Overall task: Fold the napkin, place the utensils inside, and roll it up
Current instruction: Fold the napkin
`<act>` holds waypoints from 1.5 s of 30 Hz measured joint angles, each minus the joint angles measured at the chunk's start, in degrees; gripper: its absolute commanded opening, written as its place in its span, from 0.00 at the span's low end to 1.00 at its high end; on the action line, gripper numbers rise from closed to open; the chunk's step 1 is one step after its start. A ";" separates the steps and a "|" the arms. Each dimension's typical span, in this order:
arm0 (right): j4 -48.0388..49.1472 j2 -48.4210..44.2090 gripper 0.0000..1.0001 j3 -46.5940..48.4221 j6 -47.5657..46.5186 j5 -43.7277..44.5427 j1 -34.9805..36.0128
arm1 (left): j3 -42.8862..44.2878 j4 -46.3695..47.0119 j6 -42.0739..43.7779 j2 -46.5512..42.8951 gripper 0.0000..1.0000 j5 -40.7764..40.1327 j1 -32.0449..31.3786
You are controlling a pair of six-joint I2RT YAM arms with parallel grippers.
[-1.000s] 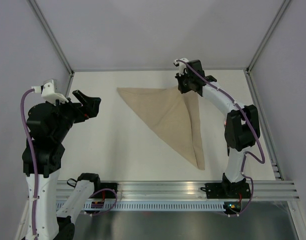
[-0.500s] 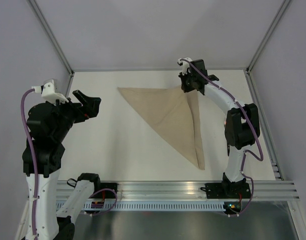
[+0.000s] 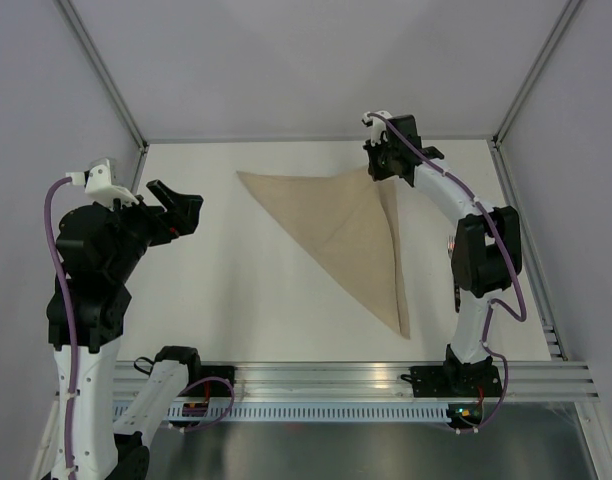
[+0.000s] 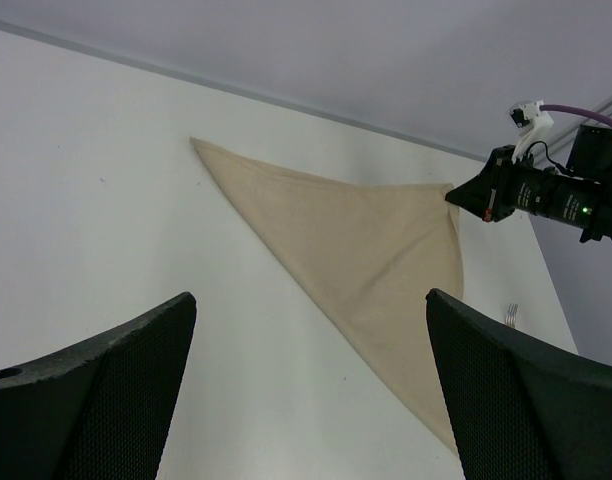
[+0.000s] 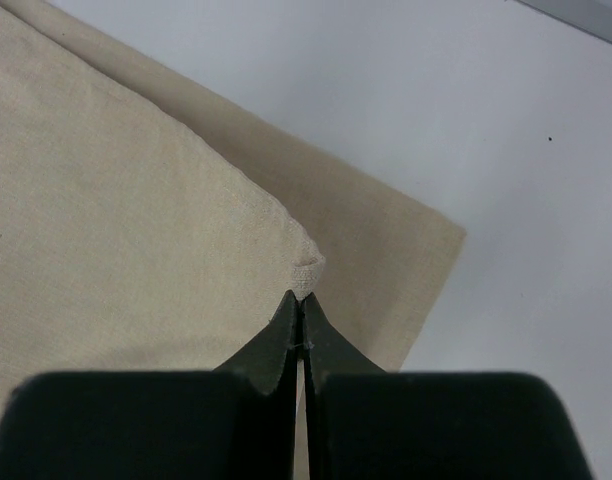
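The napkin (image 3: pixel 351 225) lies as a folded triangle, centre-right in the top view. There the right gripper (image 3: pixel 378 165) hides its upper-right corner; the right wrist view shows 2 jaws pinched on it. The left gripper (image 3: pixel 176 203), centre left, gapes wide. The left wrist and top views show the fork (image 4: pixel 510 313), faintly.

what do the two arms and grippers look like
Both the left arm and right arm have white links, black joint housings and a purple cable alongside. The left gripper has broad black fingers with meshed pads; the right gripper has black fingers tapering to points.
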 measured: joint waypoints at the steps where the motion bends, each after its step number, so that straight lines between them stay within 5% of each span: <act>1: 0.00 0.00 0.00 0.00 0.00 -0.07 -0.17 | -0.02 -0.02 0.02 0.00 1.00 0.02 0.00; 45: 0.04 3.89 0.00 2.49 0.31 -0.26 -3.93 | -1.05 0.42 0.02 0.70 1.00 0.00 0.00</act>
